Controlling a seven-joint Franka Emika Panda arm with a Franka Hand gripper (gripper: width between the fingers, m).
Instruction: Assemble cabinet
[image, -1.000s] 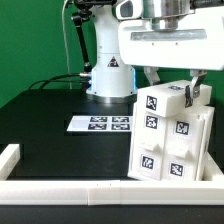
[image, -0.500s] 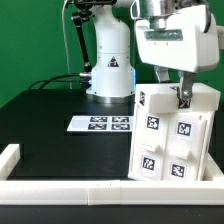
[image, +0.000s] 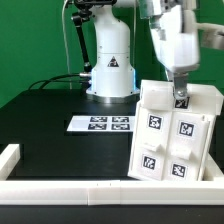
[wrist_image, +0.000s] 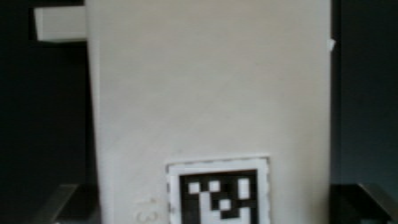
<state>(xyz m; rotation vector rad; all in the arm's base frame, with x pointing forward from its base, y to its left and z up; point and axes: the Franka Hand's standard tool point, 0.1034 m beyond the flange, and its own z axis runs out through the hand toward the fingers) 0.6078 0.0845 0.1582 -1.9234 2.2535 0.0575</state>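
Note:
The cabinet (image: 170, 140), a large white box with black-and-white tags on its facing side, stands on the black table at the exterior view's right, against the low white wall. My gripper (image: 180, 97) comes down from above onto its top edge, and one dark finger (image: 181, 96) shows against the white top. In the wrist view a white panel of the cabinet (wrist_image: 205, 100) with one tag (wrist_image: 221, 192) fills the space between my jaws. The jaws are closed on its sides.
The marker board (image: 100, 124) lies flat on the table (image: 45, 120) to the exterior view's left of the cabinet. The arm's white base (image: 110, 70) stands behind it with cables. A low white border wall (image: 60, 186) runs along the front edge.
My wrist has turned about its vertical axis, so the hand now shows narrow. The cabinet's top has shifted slightly with it and shows more of its upper face.

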